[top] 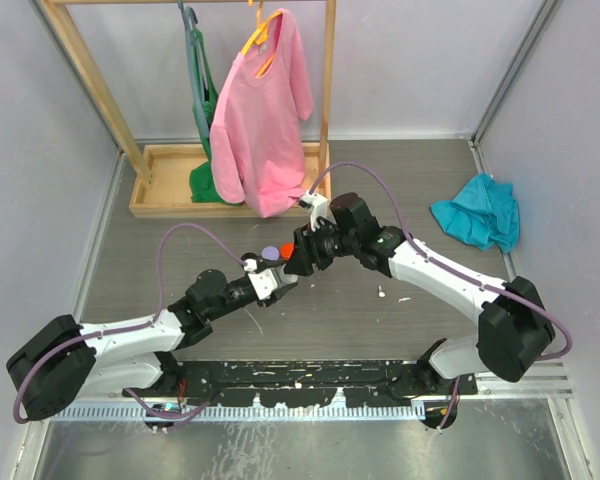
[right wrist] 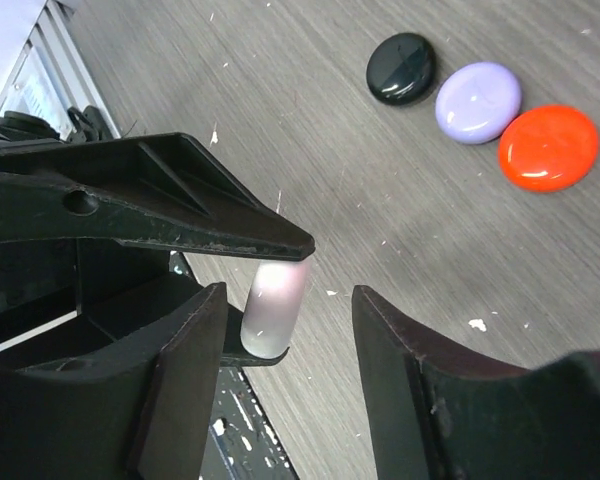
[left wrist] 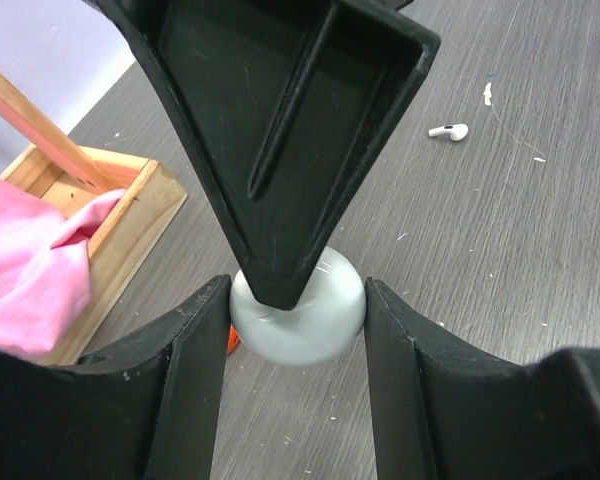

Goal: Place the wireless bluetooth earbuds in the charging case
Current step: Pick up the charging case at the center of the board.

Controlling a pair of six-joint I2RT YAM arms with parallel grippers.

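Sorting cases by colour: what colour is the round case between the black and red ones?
The middle case is lilac, clearest in the right wrist view.

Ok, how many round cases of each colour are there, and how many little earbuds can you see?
Black round case: 1
Lilac round case: 1
Red round case: 1
White round case: 1
White earbud: 1
Total: 5
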